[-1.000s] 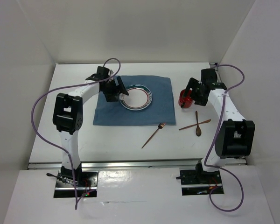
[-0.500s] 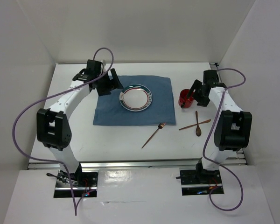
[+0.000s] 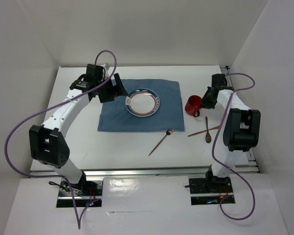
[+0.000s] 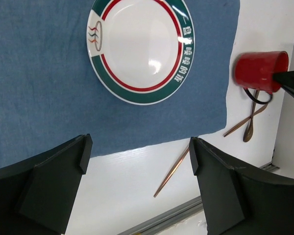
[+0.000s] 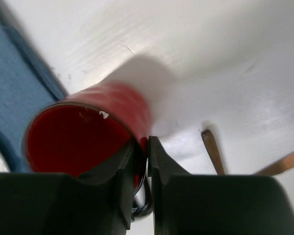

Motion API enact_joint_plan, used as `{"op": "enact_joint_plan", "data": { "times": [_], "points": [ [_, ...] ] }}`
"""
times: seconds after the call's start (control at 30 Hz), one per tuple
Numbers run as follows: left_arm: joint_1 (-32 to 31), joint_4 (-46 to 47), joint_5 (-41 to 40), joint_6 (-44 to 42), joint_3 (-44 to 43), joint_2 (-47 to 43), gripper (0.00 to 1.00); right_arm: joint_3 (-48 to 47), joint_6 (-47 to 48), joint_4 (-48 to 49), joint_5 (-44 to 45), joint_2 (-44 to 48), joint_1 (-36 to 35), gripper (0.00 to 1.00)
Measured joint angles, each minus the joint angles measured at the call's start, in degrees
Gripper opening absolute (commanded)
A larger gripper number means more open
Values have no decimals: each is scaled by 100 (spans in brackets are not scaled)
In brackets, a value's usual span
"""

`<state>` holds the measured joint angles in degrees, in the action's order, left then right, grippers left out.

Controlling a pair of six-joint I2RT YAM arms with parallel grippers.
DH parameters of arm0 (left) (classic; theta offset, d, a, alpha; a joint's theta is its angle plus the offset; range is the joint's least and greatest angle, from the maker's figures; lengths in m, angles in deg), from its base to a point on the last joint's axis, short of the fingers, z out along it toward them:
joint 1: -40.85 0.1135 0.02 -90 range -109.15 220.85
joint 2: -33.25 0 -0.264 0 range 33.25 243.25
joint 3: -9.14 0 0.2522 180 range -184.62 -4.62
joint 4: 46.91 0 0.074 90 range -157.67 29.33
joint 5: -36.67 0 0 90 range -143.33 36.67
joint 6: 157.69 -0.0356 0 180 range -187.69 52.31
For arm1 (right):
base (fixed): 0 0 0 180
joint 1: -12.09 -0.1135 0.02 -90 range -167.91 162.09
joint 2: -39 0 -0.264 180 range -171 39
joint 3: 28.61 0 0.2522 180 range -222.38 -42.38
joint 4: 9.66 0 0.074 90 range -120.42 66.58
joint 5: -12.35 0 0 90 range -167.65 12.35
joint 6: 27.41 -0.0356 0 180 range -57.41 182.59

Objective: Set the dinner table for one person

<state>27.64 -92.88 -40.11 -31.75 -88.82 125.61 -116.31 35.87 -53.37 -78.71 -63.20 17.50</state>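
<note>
On the white dinner table lies a blue cloth mat with a green-and-red rimmed plate on it. My left gripper hovers open just left of the plate, nothing between its fingers; from the left wrist the plate lies ahead of the open gripper. My right gripper is shut on the red mug, one finger inside the rim and one outside by the handle. From above, the mug sits right of the mat with the right gripper at its right side.
A copper utensil lies at an angle in front of the mat. Two more copper utensils lie crossed in front of the mug. White walls enclose the table at the back and sides, with an aluminium rail at the near edge.
My left gripper has drawn back from the plate to its left and risen. My right gripper has closed on the mug's rim, and the right arm has come down.
</note>
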Motion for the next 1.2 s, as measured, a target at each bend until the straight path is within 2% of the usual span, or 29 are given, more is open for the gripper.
{"op": "enact_joint_plan", "data": {
  "times": [0.03, 0.1, 0.33, 0.53, 0.73, 0.93, 1.2],
  "points": [
    [0, -52, -2, -2, 2, 0, 100, -7, 35, 20, 28, -11, 0, 8],
    [0, -98, 2, -11, 0, -7, 100, -17, 9, -55, 50, -26, 0, 0],
    [-35, -168, 13, -122, 0, -39, 100, -487, 90, -212, 295, -26, -35, 0],
    [-44, -254, 13, -129, -22, -133, 100, -1773, 286, -570, 549, -201, -407, 0],
    [-44, -391, -7, -131, -44, -289, 100, -3558, 367, -723, 632, -1397, -990, 0],
    [-44, -520, -13, -131, -42, -433, 100, -4736, 369, -1075, 660, -2629, -1281, 0],
    [-44, -595, -57, -149, 131, -487, 100, -5230, 367, -1239, 752, -3279, -1434, 0]
  ]
}}
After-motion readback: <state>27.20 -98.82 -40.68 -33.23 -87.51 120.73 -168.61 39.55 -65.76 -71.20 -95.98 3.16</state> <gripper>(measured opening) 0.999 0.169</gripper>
